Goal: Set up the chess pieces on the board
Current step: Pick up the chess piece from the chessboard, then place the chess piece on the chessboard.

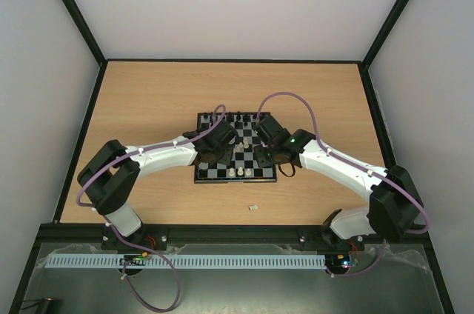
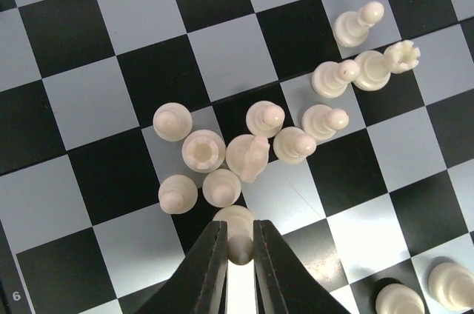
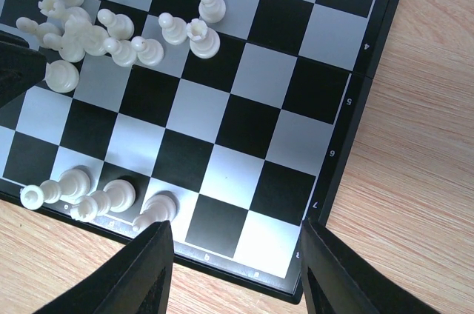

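Cream piece (image 2: 237,216) (a pawn, I judge, by the round head) sits between the fingers of the left tool (image 2: 238,229). The jaws are narrow and pressed to it on both sides, so a grip is taken. The piece stands at the near fringe of a cluster of cream pieces (image 2: 252,157) in the middle of the board (image 2: 133,10), which lies mid-surface (image 1: 148,99).

Right tool (image 3: 235,234) hangs about half wide with nothing between its fingers, over the board's edge row near a corner. Three cream pieces (image 3: 111,195) line that row, the nearest just beside one finger.

Risks, as judged:
- Two small pieces (image 2: 221,186) stand just beyond the left fingertips, almost touching the held one. A lift that is not straight up would drag or tip them, and the packed cluster could go over in a chain.
- The hold looks close to the fingertips (little pad overlap). The piece may pivot or slip once the arm swings.
- If the right tool drops here, its finger could clip the nearest edge-row piece.
- Both arms are over one small board, so their paths may cross.
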Action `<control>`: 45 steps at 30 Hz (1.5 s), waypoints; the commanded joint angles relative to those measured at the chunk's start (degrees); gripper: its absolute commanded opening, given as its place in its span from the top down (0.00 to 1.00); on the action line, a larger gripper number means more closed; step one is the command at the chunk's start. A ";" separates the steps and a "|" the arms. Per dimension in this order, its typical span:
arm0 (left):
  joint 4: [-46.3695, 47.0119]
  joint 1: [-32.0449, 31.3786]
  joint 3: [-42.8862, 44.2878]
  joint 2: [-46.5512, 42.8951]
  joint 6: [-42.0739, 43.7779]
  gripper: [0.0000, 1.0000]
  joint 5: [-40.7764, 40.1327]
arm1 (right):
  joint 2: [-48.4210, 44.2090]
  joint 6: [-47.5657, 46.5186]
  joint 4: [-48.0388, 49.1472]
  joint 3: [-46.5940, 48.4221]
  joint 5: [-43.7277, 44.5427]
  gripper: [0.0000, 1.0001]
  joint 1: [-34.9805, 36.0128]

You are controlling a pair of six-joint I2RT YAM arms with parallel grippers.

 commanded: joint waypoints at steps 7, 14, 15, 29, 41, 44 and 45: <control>-1.69 -0.45 1.16 0.36 -0.11 0.98 -1.22 | -0.94 -0.68 -0.82 -0.91 -0.43 0.52 -0.20; -4.04 -1.29 0.75 -2.55 -0.61 0.98 -2.52 | -1.29 -0.61 -1.01 -0.87 -0.57 0.52 -0.20; -4.31 -1.45 0.40 -3.14 -0.80 0.97 -2.70 | -1.38 -0.60 -1.07 -0.90 -0.39 0.53 -0.24; -6.07 -4.07 -3.80 -7.99 -3.99 0.97 -2.66 | -2.10 -0.42 -1.30 -0.99 -0.01 0.53 -0.21; -5.59 -6.60 -5.85 -8.82 -6.25 0.97 -1.95 | -1.75 -0.49 -1.44 -0.86 -0.17 0.53 -0.20; -5.45 -7.19 -6.10 -8.80 -6.71 0.97 -2.04 | -1.60 -0.59 -1.52 -0.74 -0.17 0.53 -0.20; -5.44 -7.27 -6.20 -8.78 -6.84 0.97 -1.97 | -1.64 -0.57 -1.51 -0.65 -0.22 0.53 -0.20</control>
